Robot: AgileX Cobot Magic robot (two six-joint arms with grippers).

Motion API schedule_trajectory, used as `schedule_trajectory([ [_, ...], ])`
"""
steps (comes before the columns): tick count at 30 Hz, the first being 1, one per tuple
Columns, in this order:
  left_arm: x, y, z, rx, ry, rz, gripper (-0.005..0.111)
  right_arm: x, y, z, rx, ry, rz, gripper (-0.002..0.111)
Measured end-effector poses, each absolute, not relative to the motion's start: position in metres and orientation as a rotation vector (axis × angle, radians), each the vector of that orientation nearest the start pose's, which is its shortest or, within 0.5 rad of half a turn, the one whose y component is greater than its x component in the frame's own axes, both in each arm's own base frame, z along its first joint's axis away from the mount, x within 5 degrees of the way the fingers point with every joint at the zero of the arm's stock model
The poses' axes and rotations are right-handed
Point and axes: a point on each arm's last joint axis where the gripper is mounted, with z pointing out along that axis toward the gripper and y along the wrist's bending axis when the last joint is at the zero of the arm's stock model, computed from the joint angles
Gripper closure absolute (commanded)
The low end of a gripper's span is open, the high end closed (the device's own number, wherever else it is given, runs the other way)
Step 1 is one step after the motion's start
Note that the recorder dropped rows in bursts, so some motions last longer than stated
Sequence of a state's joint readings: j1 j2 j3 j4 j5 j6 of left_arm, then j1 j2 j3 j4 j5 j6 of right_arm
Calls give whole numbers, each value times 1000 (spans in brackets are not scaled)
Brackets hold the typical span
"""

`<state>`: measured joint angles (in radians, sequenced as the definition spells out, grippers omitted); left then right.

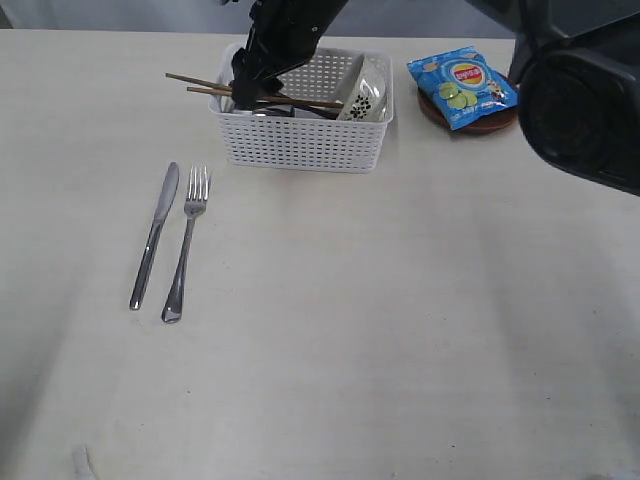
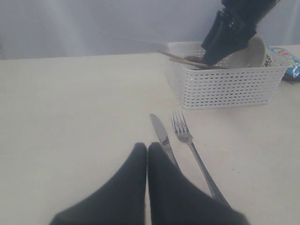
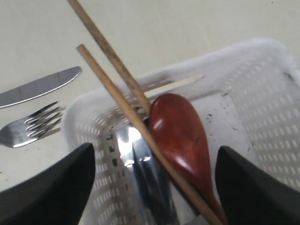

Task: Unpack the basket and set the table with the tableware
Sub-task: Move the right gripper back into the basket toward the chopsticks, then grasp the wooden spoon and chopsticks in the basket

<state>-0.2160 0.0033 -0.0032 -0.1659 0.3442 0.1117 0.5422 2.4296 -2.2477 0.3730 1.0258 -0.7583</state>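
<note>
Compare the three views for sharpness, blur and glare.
Exterior view: evenly lit, knife and fork crisp, a dark mass at upper right out of focus. Left wrist view: hazy and washed out, left gripper a soft dark blur. Right wrist view: close and soft, glare on a steel piece beside the red spoon, right gripper's fingers blurred.

blue snack bag (image 1: pixel 462 85) | printed face up | lying askew
</note>
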Motion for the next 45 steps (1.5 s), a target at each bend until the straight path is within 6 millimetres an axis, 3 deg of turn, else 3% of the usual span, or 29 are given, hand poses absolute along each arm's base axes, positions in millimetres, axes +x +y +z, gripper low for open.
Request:
schedule_trajectory([
  [6,51,-16,183,196,1819,-235,107,448,300,197,-1408,2143,382,40],
  [13,51,-16,183,196,1819,-235,107,454,303,170,-1398,2163,379,41],
  [18,51,-16,183,196,1819,-235,107,459,306,163,-1352,2139,380,72],
  [28,51,-16,183,196,1819,-235,107,465,308,161,-1372,2049,333,72],
  [45,51,-16,183,196,1819,-235,107,459,307,165,-1426,2078,352,77],
])
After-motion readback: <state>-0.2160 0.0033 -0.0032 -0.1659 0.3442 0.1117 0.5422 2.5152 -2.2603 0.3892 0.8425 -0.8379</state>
